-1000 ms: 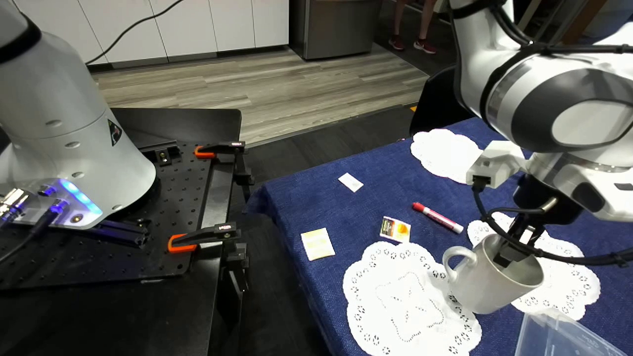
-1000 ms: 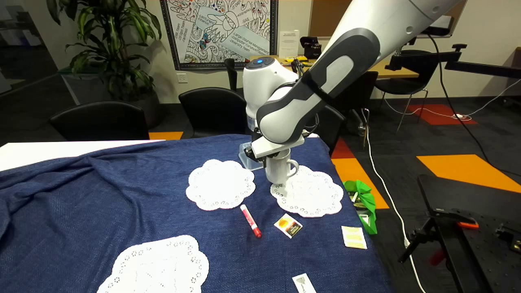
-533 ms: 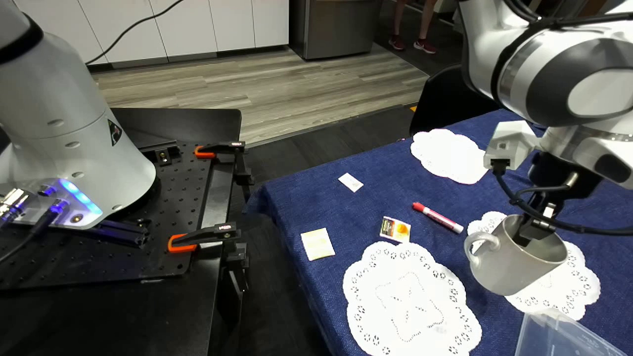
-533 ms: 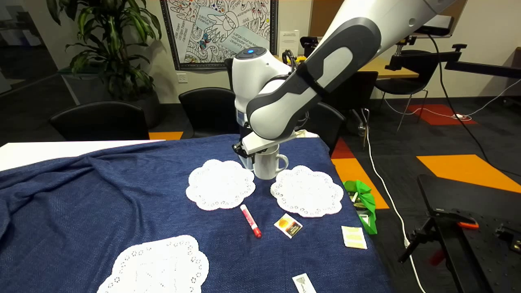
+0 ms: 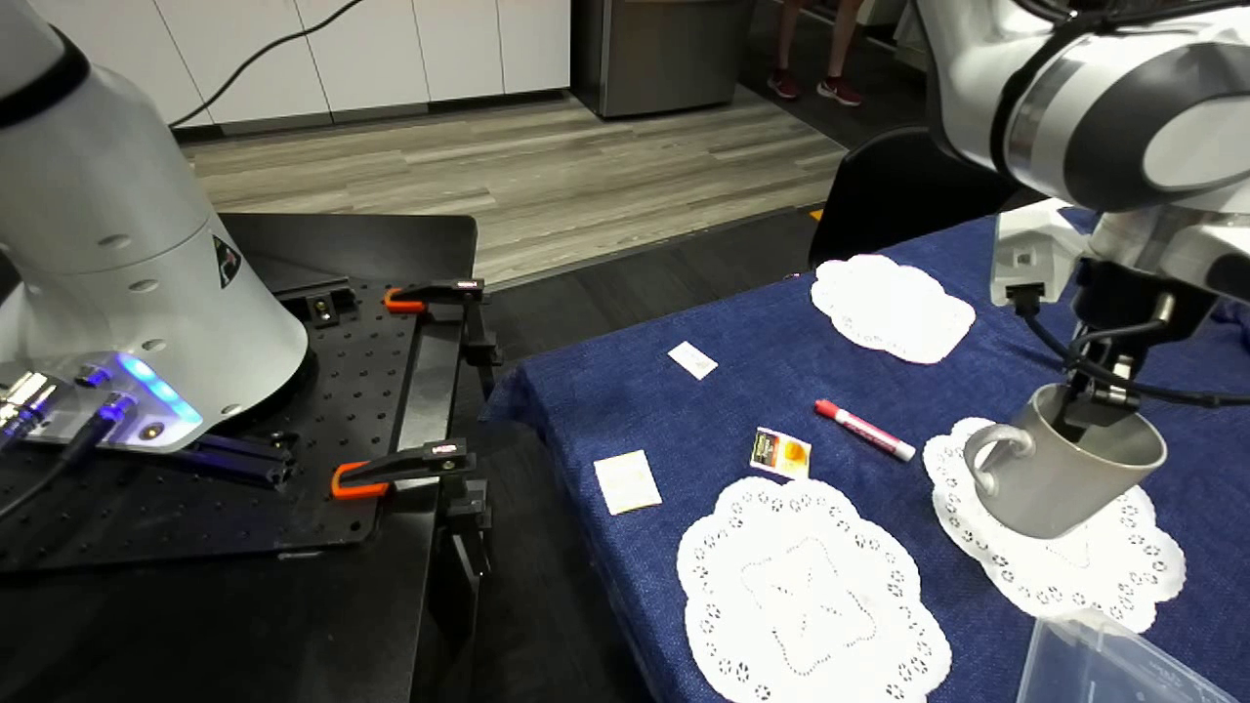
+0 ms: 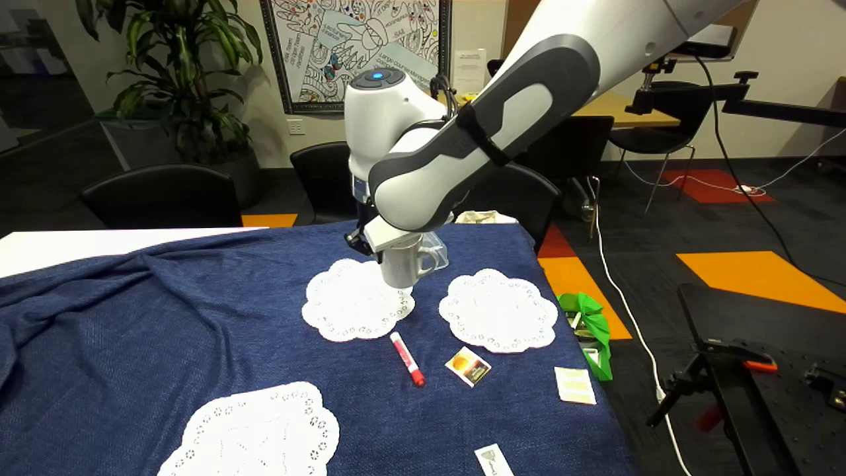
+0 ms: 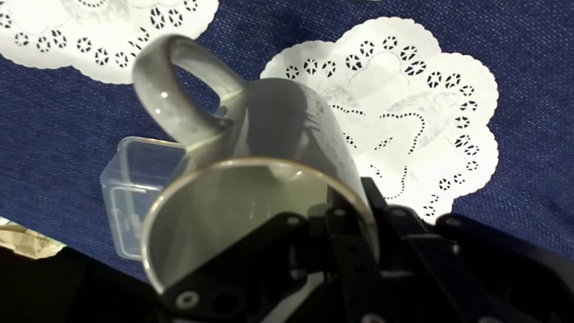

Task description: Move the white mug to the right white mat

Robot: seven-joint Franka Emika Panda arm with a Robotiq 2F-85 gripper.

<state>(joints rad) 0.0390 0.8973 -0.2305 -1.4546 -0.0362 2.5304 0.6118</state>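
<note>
The white mug (image 5: 1060, 488) is off the cloth in my gripper (image 5: 1094, 408), with its loop handle toward the robot base. It looks tilted in that exterior view; it also shows in an exterior view (image 6: 400, 268). In the wrist view (image 7: 282, 121), the gripper (image 7: 352, 197) has one finger inside the mug and one outside, shut on the wall at the rim. The right white mat (image 5: 1084, 576) lies below the mug, partly hidden by it. In an exterior view (image 6: 350, 304) the mug overlaps the mat's far edge. The mat also shows in the wrist view (image 7: 439, 103).
The twin doily (image 5: 811, 605) lies beside, nearer the base. A clear plastic box (image 5: 1113, 664) stands near both doilies. A red marker (image 5: 864, 430), a tea packet (image 5: 781, 454), a yellow packet (image 5: 627, 481), a small white packet (image 5: 692, 360) and a white lobed piece (image 5: 894, 308) lie around.
The gripper has carried the mug away from the twin doily, past the gap between the two, to over the right white mat. The things lying on the cloth have not moved.
</note>
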